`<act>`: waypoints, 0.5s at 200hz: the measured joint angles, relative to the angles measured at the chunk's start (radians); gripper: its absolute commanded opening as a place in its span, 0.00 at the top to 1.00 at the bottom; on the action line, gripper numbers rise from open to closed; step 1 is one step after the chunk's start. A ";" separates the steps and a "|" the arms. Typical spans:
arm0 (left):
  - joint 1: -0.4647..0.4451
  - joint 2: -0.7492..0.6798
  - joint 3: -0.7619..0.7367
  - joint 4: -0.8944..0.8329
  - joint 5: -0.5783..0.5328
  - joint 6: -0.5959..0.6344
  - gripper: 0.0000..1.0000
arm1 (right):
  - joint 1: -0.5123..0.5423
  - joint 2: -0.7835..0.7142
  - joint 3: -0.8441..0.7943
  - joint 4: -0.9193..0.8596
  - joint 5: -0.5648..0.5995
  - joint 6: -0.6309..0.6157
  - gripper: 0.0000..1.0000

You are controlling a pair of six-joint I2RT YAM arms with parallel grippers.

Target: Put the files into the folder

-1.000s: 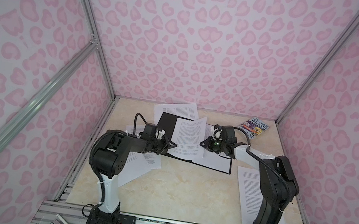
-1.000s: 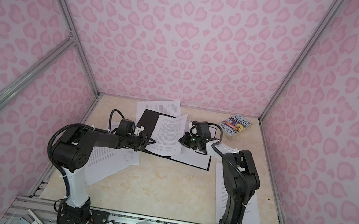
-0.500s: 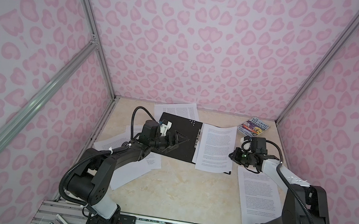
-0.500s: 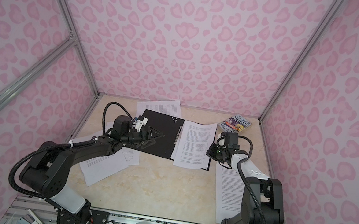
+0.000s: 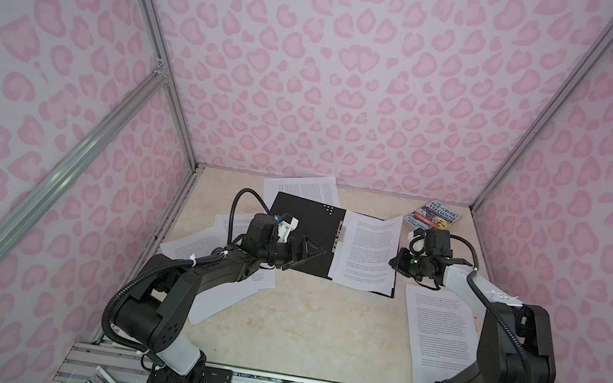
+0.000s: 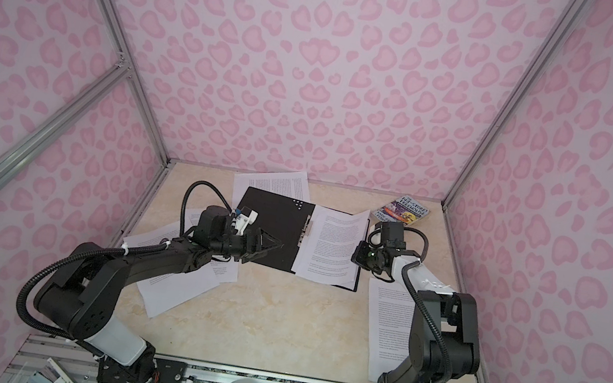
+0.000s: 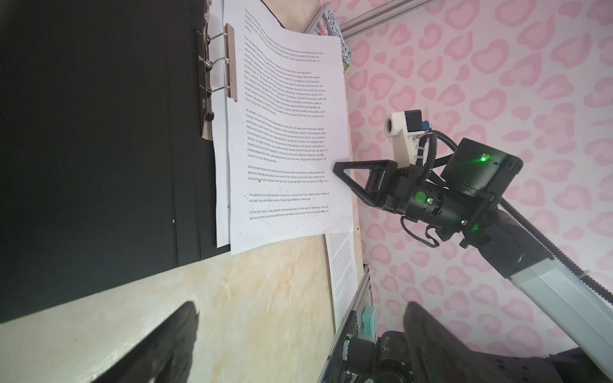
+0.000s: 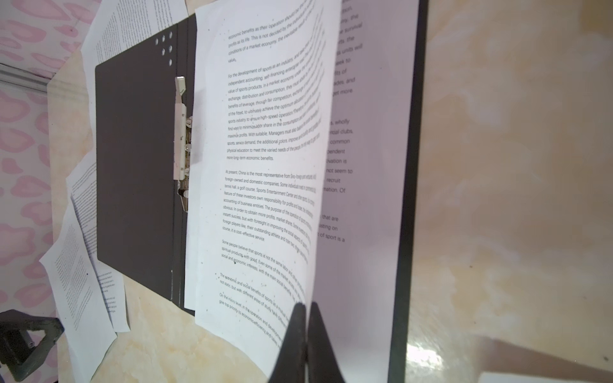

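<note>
Pinched shut on the white printed paper sheet [image 5: 366,249] over the right half of the open black-lined folder [image 5: 304,217], the right gripper [image 8: 305,310] should lay it flat beside the metal spine clip [image 5: 340,234] before releasing; the left gripper [image 5: 314,250] hangs open over the left half.

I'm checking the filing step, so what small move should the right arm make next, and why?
Probably lower the right tool and let go. It is shut on the edge of a sheet, which arches above a lower sheet lying in the open folder. The left tool is open, holding nothing.
</note>
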 measured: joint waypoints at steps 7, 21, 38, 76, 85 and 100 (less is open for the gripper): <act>0.000 0.003 0.000 0.000 0.000 0.000 0.02 | 0.001 0.008 0.006 0.003 -0.003 0.003 1.00; -0.001 0.006 0.000 0.000 0.001 0.000 0.02 | 0.003 0.025 0.019 0.003 -0.008 0.003 1.00; -0.001 0.012 0.000 0.000 0.003 0.000 0.02 | 0.008 0.040 0.029 0.003 -0.014 0.003 1.00; -0.001 0.032 0.000 0.000 0.011 0.000 0.02 | 0.013 0.064 0.051 0.003 -0.019 -0.005 1.00; -0.001 0.035 0.001 0.000 0.012 0.000 0.02 | 0.013 0.066 0.052 0.003 -0.021 -0.006 1.00; -0.001 0.037 0.001 0.001 0.015 -0.001 0.02 | 0.013 0.070 0.054 0.003 -0.022 -0.010 1.00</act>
